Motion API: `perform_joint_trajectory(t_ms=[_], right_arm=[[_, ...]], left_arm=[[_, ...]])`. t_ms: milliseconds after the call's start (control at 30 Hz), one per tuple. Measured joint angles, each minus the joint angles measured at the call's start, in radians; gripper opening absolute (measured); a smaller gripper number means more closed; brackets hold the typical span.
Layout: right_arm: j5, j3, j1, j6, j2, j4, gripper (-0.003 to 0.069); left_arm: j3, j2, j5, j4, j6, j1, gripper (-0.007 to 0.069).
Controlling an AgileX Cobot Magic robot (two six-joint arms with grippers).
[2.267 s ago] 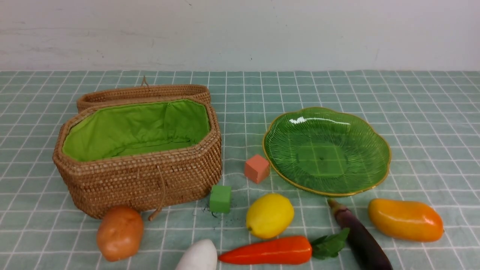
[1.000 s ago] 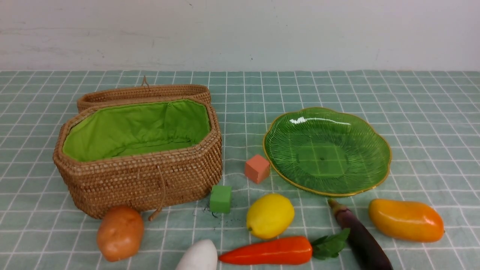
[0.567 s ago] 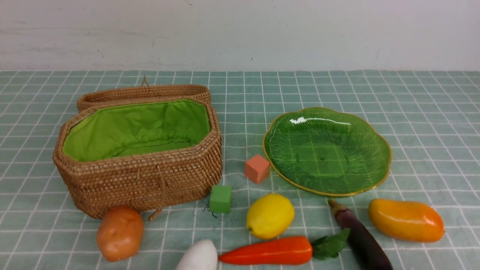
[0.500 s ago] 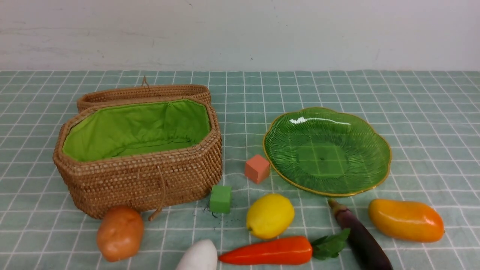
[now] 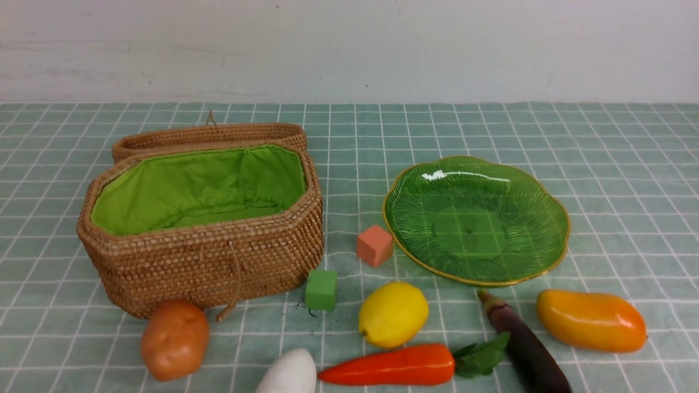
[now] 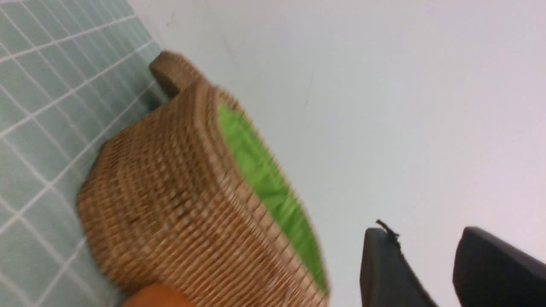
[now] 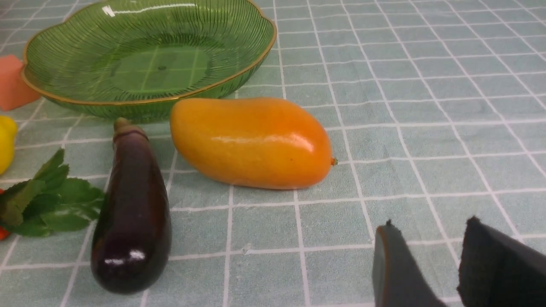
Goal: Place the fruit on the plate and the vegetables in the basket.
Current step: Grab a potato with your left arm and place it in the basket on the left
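Observation:
The open wicker basket [image 5: 207,267] with its green lining stands at the left, the green plate [image 5: 565,229] at the right; both hold nothing. Along the front lie a potato [image 5: 175,338], a white radish [image 5: 288,374], a carrot [image 5: 390,364], a lemon [image 5: 393,314], an eggplant [image 5: 527,349] and a mango [image 5: 591,320]. Neither arm shows in the front view. My left gripper [image 6: 424,232] is open and empty, beside the basket [image 6: 183,204]. My right gripper [image 7: 431,226] is open and empty over the cloth, a short way from the mango [image 7: 251,143] and eggplant [image 7: 132,209].
A salmon-pink cube [image 5: 374,245] sits against the plate's near-left rim and a small green cube [image 5: 321,289] by the basket's front corner. The basket's lid [image 5: 207,134] lies folded back behind it. A white wall closes off the far edge of the checked cloth.

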Motion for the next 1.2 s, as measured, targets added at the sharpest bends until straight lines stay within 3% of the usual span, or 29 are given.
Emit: perform_joint_trajectory(t_ms=[67, 167, 367, 433, 533, 633, 833, 1000, 1200], right_arm=[[0.000, 0.000, 0.000, 0.000, 0.000, 0.000, 0.0241], [0.000, 0.000, 0.000, 0.000, 0.000, 0.000, 0.0241], [0.000, 0.000, 0.000, 0.000, 0.000, 0.000, 0.0241], [0.000, 0.000, 0.000, 0.000, 0.000, 0.000, 0.0241], [0.000, 0.000, 0.000, 0.000, 0.000, 0.000, 0.0241], [0.000, 0.000, 0.000, 0.000, 0.000, 0.000, 0.0241], [0.000, 0.000, 0.000, 0.000, 0.000, 0.000, 0.0241], [0.000, 0.000, 0.000, 0.000, 0.000, 0.000, 0.0241], [0.000, 0.000, 0.000, 0.000, 0.000, 0.001, 0.0241]], left_arm=[[-0.013, 0.000, -0.082, -0.064, 0.015, 0.000, 0.0238], [-0.083, 0.000, -0.096, -0.037, 0.076, 0.000, 0.0238], [-0.252, 0.016, 0.011, 0.009, 0.249, 0.000, 0.0238], [-0.367, 0.124, 0.129, 0.017, 0.339, 0.000, 0.0238], [-0.440, 0.219, 0.204, 0.022, 0.368, 0.000, 0.0238], [-0.560, 0.416, 0.374, 0.053, 0.401, 0.000, 0.0238], [-0.648, 0.592, 0.614, 0.316, 0.555, 0.000, 0.0238], [-0.647, 0.642, 0.848, 0.453, 0.517, 0.000, 0.0238], [-0.663, 0.789, 0.911, 0.604, 0.142, -0.005, 0.0254]])
